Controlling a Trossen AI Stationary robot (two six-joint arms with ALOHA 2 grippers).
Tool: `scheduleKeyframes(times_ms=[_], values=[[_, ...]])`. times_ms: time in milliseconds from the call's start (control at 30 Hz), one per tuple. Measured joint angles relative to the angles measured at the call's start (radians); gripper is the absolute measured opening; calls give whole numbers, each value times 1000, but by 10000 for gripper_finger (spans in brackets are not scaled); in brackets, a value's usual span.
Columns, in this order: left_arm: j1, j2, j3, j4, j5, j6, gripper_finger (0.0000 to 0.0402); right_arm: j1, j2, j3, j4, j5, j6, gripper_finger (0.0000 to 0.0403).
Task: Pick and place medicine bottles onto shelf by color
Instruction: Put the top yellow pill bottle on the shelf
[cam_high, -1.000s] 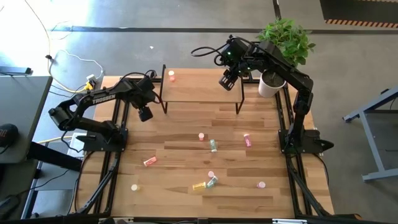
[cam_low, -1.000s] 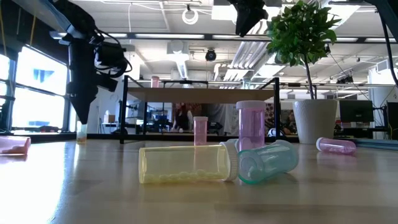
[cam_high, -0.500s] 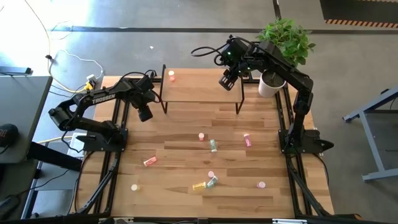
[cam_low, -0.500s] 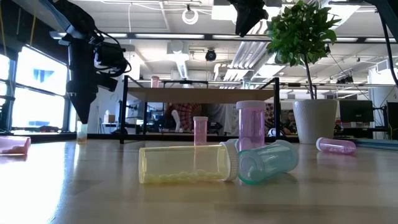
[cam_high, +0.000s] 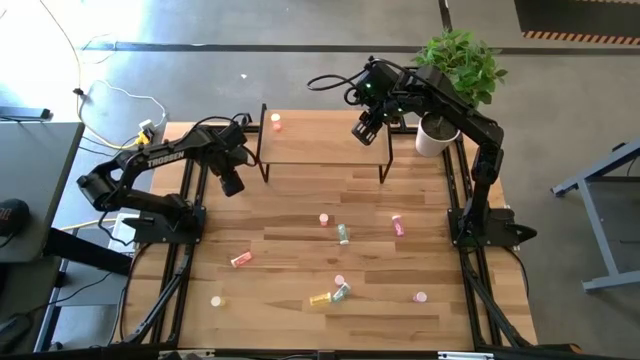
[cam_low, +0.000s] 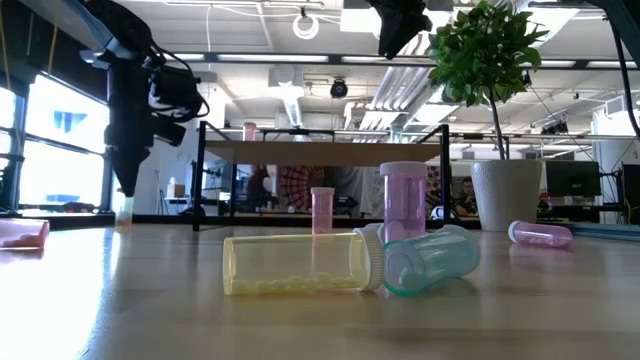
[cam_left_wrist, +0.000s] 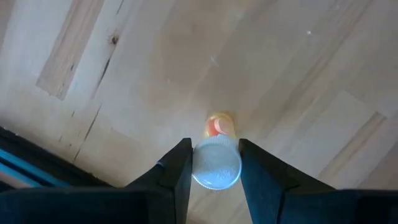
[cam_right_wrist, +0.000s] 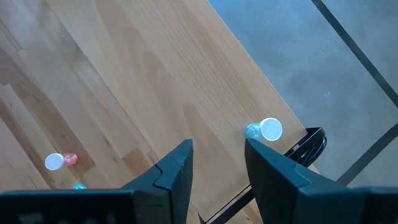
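I have the left tool (cam_left_wrist: 211, 165) pinched on a small orange bottle (cam_left_wrist: 219, 126) — the wrist view shows its pale cap squeezed between my two fingers, the orange body hanging below over bare worktop (cam_high: 290, 205). Seen from above, that tool (cam_high: 231, 184) sits at about ten o'clock on the worktop, just off the left legs of the shelf (cam_high: 320, 140). So the pick is still under way and I am not yet at the carry step. One pink bottle (cam_high: 276, 122) already stands at the shelf's left end, and I judge this one belongs beside it: lift clear of the shelf edge, swing toward one o'clock, then lower without knocking the standing bottle. The right tool (cam_high: 365, 131) hovers over the shelf's right end, its fingers (cam_right_wrist: 176, 171) spread and empty, a green bottle (cam_right_wrist: 264, 130) on the board below it. The other bottles — pink, yellow, green — lie scattered around six o'clock.
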Motion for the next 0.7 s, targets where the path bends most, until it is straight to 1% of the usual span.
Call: scheduleKeyframes(times_ms=[100,367,567,700], values=[[0,-6,34,-44,-2,-17,103,0,0,0,0,0,6,138],[0,-7,164,-196,-62,-60,106,0,0,0,0,0,6,138],[-1,-7,290,-284,-74,-85,105,0,0,0,0,0,6,138],[-1,-7,382,-337,-111,-88,107,0,0,0,-1,0,8,138]])
